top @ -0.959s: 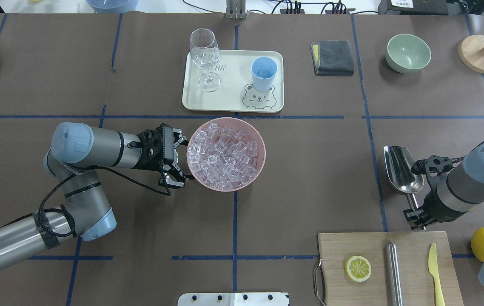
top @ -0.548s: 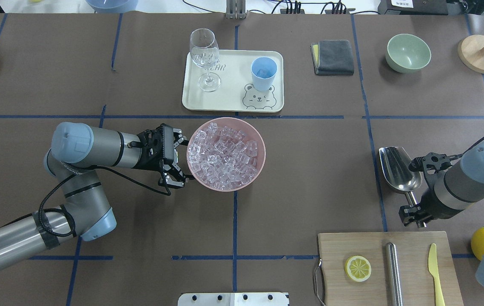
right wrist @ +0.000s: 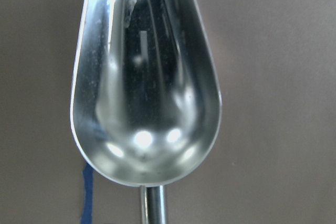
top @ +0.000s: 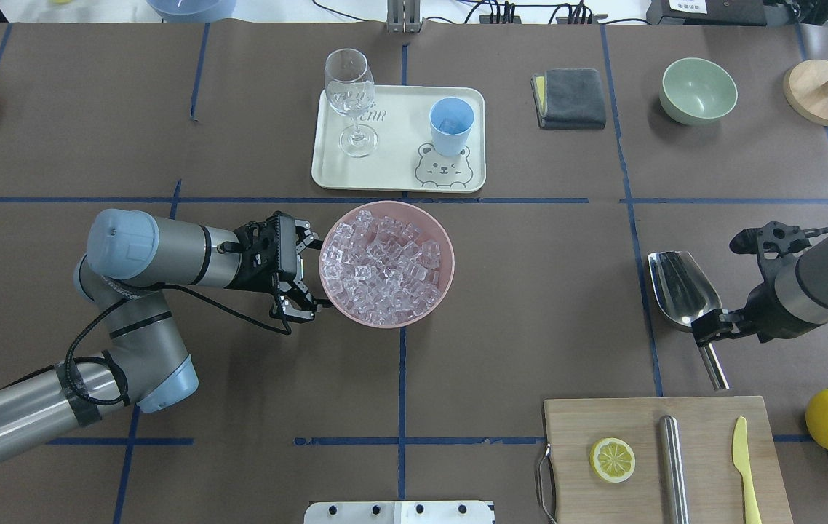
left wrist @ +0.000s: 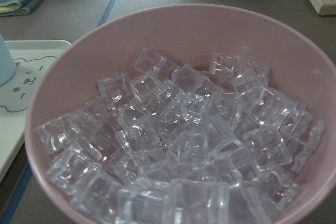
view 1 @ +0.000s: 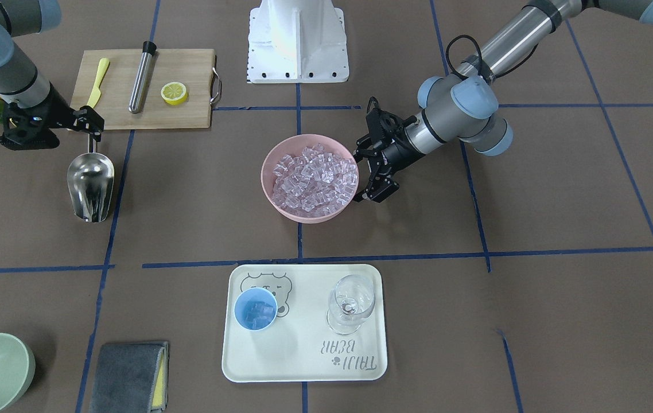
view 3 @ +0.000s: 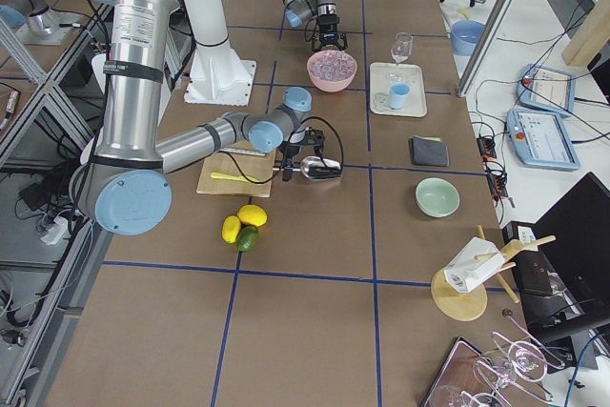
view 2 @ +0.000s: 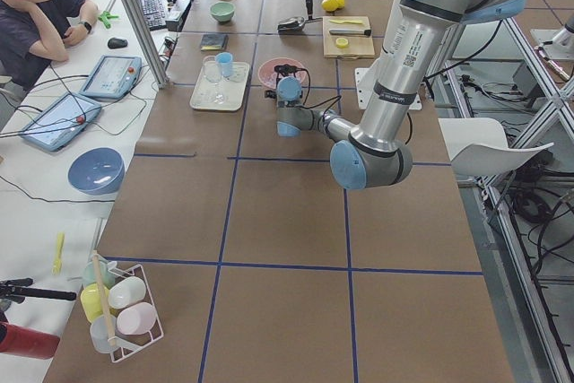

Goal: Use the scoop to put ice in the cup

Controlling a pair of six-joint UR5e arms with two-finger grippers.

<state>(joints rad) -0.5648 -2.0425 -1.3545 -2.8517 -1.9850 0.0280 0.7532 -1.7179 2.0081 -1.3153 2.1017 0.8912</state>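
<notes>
We see the right gripper (top: 710,329) open just above the handle of the scoop (top: 682,289), with the trough just ahead of it. The left gripper (top: 312,273) is spread wide beside a pink bowl (top: 387,204) of ice (top: 385,266). The cup (top: 451,125) stands on a tray (top: 392,156), well beyond both.

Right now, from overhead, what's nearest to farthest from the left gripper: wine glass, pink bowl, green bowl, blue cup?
1. Pink bowl, right beside the left gripper.
2. Wine glass, on the tray's left side.
3. Blue cup, on the tray's right side.
4. Green bowl, far right corner.
</notes>
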